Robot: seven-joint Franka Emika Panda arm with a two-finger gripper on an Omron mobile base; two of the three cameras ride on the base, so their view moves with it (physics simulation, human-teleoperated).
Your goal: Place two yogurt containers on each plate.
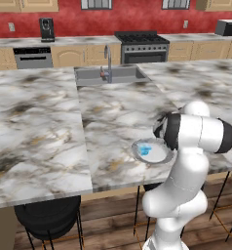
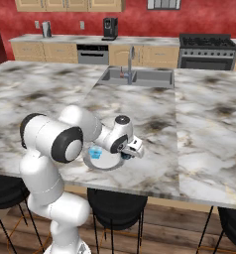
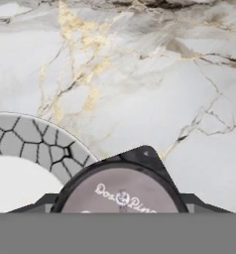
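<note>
Hand view: a cup (image 3: 122,191) with a pale printed lid sits between my finger tips at the bottom edge, its body hidden; whether my pincer (image 3: 121,211) clamps it I cannot tell. Beside it, the plate (image 3: 35,144) is cut off. Left base view: another cup (image 1: 145,150) lies on that plate, my arm covering part.

The desk (image 1: 40,127) looks like polished marble, white with grey and gold veins. The plate (image 3: 35,144) has a crackled grey rim. The cup's (image 3: 121,191) lid is matt, printed.
</note>
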